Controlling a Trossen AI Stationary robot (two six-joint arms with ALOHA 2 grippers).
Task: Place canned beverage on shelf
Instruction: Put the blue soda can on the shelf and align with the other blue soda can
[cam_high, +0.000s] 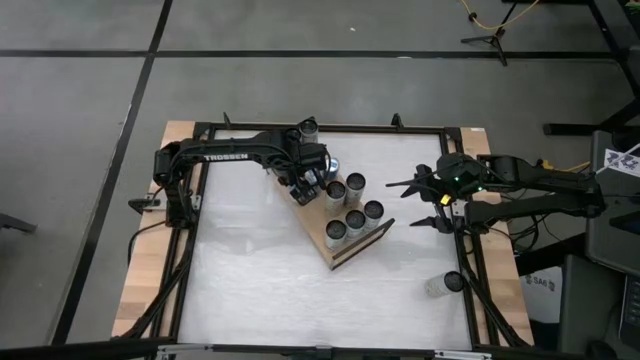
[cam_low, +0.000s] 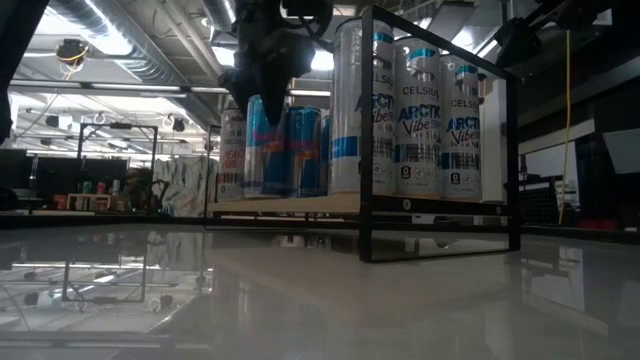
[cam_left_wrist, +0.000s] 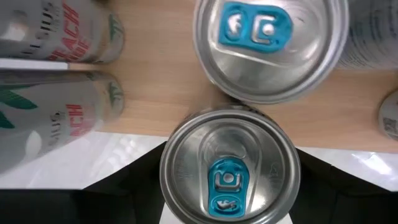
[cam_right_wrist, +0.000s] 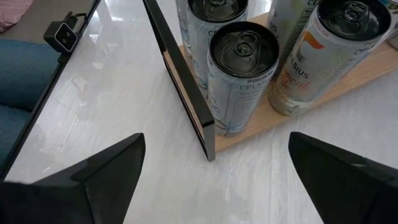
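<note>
The shelf (cam_high: 318, 222), a light wooden board with black wire rails, lies slantwise mid-table and carries several upright cans (cam_high: 352, 205). My left gripper (cam_high: 303, 185) points down over the board's far-left end and is shut on a blue-and-silver canned beverage (cam_low: 262, 140) with a blue tab (cam_left_wrist: 225, 186). In the low view that can's base sits level with the base of the blue can (cam_low: 303, 150) beside it, at the board. My right gripper (cam_high: 412, 205) hangs open to the right of the shelf, holding nothing. My left gripper grips the can's upper wall just under its rim (cam_left_wrist: 171, 180), pinched between the two fingers (cam_left_wrist: 134, 186), one on each side. The fingers come from above, pointing almost straight down. The can stands upright, its base at the board's edge; whether it rests there I cannot tell.
Another can (cam_high: 440, 285) is on the table near the right edge, and one (cam_high: 308, 127) at the far edge. A black end rail (cam_right_wrist: 180, 68) stands on the shelf's right end. Open white tabletop lies near and left of the shelf. A blue-clad leg (cam_right_wrist: 25, 74) shows beyond the table.
</note>
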